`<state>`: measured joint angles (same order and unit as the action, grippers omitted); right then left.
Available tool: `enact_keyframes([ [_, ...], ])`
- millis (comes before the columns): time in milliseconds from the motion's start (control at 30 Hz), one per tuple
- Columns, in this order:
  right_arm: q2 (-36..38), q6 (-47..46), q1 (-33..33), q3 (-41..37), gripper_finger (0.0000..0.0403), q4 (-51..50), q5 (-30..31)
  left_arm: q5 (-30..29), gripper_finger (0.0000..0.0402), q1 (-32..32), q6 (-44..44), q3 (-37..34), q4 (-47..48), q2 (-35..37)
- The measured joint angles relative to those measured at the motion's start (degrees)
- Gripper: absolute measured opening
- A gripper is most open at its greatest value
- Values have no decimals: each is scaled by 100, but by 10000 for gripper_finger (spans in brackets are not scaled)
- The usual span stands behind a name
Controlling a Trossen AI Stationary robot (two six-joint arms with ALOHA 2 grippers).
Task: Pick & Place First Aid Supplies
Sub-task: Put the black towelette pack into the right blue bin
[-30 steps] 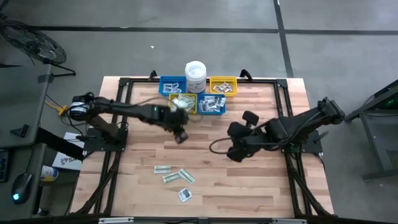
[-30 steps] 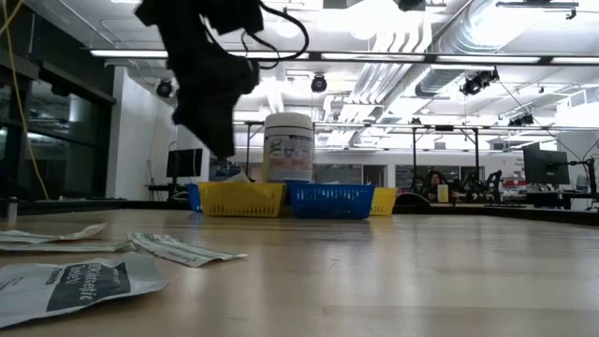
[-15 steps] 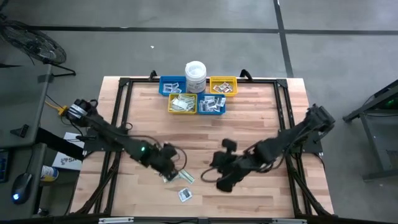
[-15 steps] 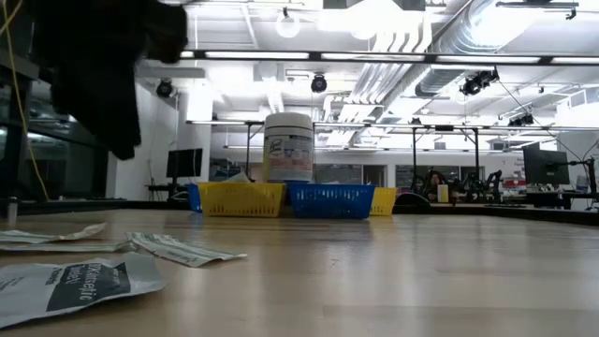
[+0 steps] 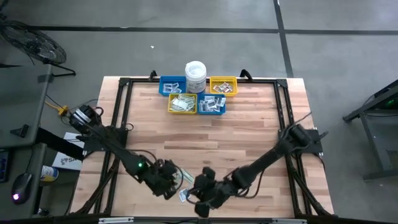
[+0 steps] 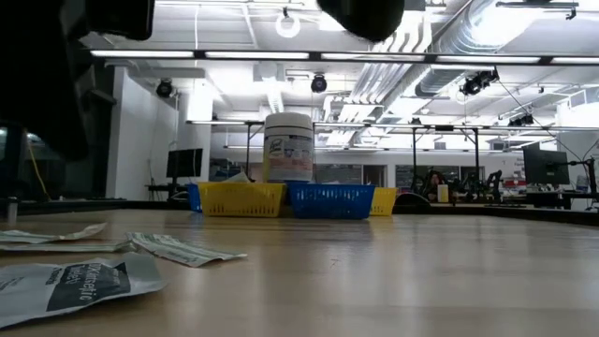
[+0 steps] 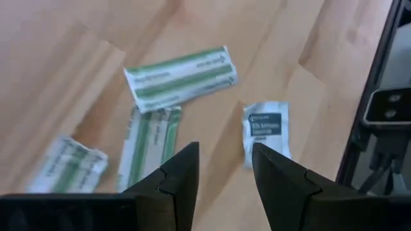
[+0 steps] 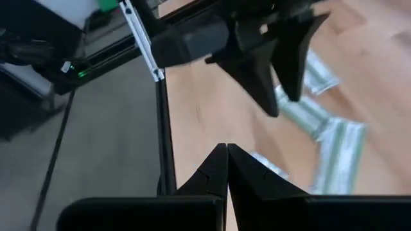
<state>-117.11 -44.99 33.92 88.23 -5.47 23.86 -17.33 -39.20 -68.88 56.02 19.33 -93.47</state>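
Note:
Several first aid supplies lie flat on the wood near the table's front edge. Three green-and-white strips (image 7: pixel 180 77) (image 7: pixel 151 144) are among them, and a white square packet with dark print (image 7: pixel 266 128) (image 5: pixel 184 196). My left gripper (image 5: pixel 166 185) (image 7: pixel 225 163) hovers open just above them and touches none. The white square lies just beyond its fingertips. My right gripper (image 5: pixel 201 200) (image 8: pixel 225 163) is shut and empty. It hangs above the table just right of the packets, facing the left gripper (image 8: pixel 270 61). More packets fill the bins at the far edge.
At the far edge stand two blue bins (image 5: pixel 172 86) (image 5: pixel 213 106), two yellow bins (image 5: pixel 181 104) (image 5: pixel 222 86) and a white lidded tub (image 5: pixel 195 73). Black frame rails (image 5: pixel 118 124) run along the table's sides. Bare wood spans the middle (image 5: pixel 205 140).
My left gripper has swung from beside the bins toward the near edge. It has sunk over the loose packets and stayed open. My right gripper has moved from mid-table toward the near edge and leftward. It has dropped lower, tipped more level and stayed shut. The packets have not moved.

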Motion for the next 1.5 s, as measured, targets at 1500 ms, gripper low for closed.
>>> enact_keyframes([
  [1500,-1586,-760,84,0,0,819,-40,274,145,-247,110,1,-771,-745],
])
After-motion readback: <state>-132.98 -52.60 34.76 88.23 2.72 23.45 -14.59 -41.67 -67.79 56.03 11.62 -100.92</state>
